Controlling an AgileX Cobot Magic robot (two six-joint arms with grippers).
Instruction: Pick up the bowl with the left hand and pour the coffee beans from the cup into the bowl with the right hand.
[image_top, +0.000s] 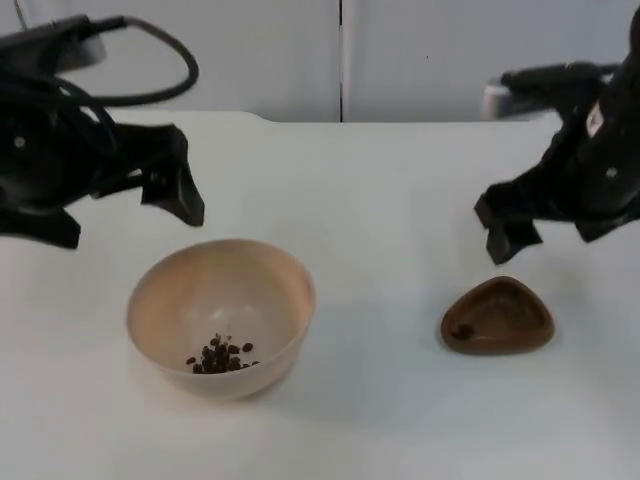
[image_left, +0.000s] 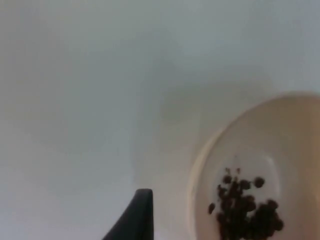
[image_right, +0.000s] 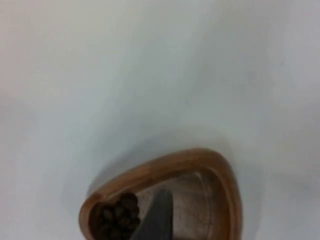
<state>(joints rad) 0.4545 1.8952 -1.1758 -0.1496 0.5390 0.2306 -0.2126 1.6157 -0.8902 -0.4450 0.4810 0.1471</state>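
I am seeing the left tool (image_top: 150, 200) hovering empty, fingers apart, at 11 o'clock of the bowl (image_top: 221, 316) holding coffee beans (image_top: 221, 355). The right tool (image_top: 510, 228) is hanging over the brown cup (image_top: 497, 317), grip state unclear; both vessels are sitting on the desk (image_top: 380, 200).

Looks like a robot lab or test cell, not a home or kitchen. Plain white bench (image_top: 390, 180) ending at a bare grey partition wall (image_top: 250, 50) with a vertical seam. Two black robot arms reaching in over the bench. No household furnishings; just a bowl (image_top: 221, 316) and a small wooden cup (image_top: 498, 317) laid out.
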